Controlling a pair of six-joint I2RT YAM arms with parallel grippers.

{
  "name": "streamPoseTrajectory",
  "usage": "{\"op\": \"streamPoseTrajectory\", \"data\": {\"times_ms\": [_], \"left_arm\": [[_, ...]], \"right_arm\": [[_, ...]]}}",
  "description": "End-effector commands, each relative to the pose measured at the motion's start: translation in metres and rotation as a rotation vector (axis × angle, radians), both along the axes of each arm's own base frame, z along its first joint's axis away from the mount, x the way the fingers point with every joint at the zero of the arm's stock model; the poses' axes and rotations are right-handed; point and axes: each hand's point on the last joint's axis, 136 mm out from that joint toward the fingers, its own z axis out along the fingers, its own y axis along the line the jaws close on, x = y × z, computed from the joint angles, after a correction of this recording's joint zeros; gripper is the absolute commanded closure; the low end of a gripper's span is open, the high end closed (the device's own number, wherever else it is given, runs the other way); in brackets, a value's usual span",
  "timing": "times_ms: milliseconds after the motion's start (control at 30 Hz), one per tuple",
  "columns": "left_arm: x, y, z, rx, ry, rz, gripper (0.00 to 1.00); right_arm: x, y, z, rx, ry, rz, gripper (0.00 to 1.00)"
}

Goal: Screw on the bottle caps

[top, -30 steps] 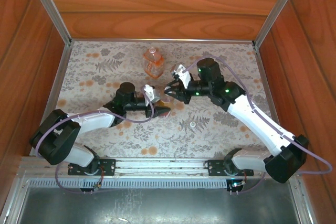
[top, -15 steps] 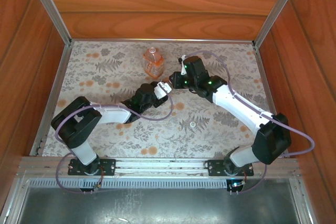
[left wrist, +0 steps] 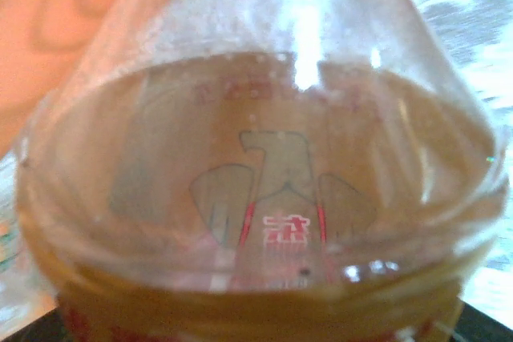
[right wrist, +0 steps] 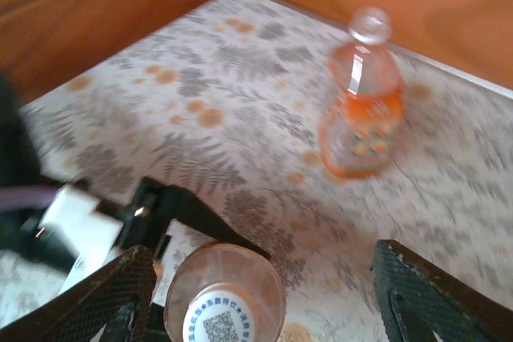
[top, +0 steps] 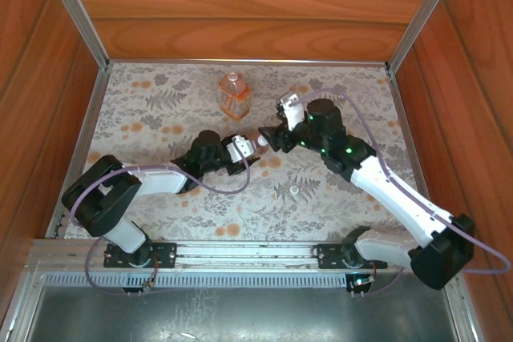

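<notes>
Top external, left gripper point(top: 243, 152): closed on the slim bottle point(top: 259, 144), held mid-table point(top: 160, 102).
Top external, right gripper point(top: 272, 138): just beside that bottle's top, holding nothing.
Top external, loose cap point(top: 295, 191): lay nearer the bases, apart from both bottles. Risk: tiny and pale on patterned cloth, so a slightly off pinch would likely flick it away.
Top external, wide bottle point(top: 233, 95): stood at the far side, with no gripper near it. Could not tell whether it was capped. Risk: unheld, it would probably spin or topple under a twist.
Left wrist, slim bottle: amber liquid close to the lens. Risk: smooth plastic could turn in the grip.
Right wrist, fingers point(right wrist: 96, 294): spread wide, either side of the slim bottle.
Right wrist, cap point(right wrist: 215, 322): sat on the slim bottle's mouth, but its thread depth was not visible. Risk: if half-threaded, tilting could spill liquid.
</notes>
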Motion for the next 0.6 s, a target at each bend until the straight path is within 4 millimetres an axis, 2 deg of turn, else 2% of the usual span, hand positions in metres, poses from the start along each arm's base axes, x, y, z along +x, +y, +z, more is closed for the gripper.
{"op": "streamPoseTrajectory", "data": {"times_ms": [0, 100, 200, 300, 433, 567], "left_arm": [[-0.059, -0.014, 0.031, -0.13, 0.056, -0.331, 0.54], [-0.079, -0.013, 0.041, -0.16, 0.085, -0.434, 0.54], [-0.096, -0.012, 0.045, -0.17, 0.122, -0.527, 0.54], [-0.105, -0.012, 0.048, -0.179, 0.146, -0.58, 0.54], [-0.108, -0.012, 0.048, -0.179, 0.152, -0.594, 0.54], [-0.107, -0.011, 0.049, -0.179, 0.15, -0.588, 0.54]], "right_arm": [[-0.047, 0.011, 0.01, -0.03, -0.2, 0.339, 0.23], [-0.085, 0.01, 0.011, -0.029, -0.216, 0.523, 0.23], [-0.108, 0.011, 0.011, -0.013, -0.169, 0.64, 0.28], [-0.117, 0.012, 0.011, -0.004, -0.124, 0.697, 0.36], [-0.119, 0.015, 0.01, 0.005, -0.093, 0.725, 0.48], [-0.118, 0.016, 0.005, -0.015, -0.066, 0.738, 0.5]]}}
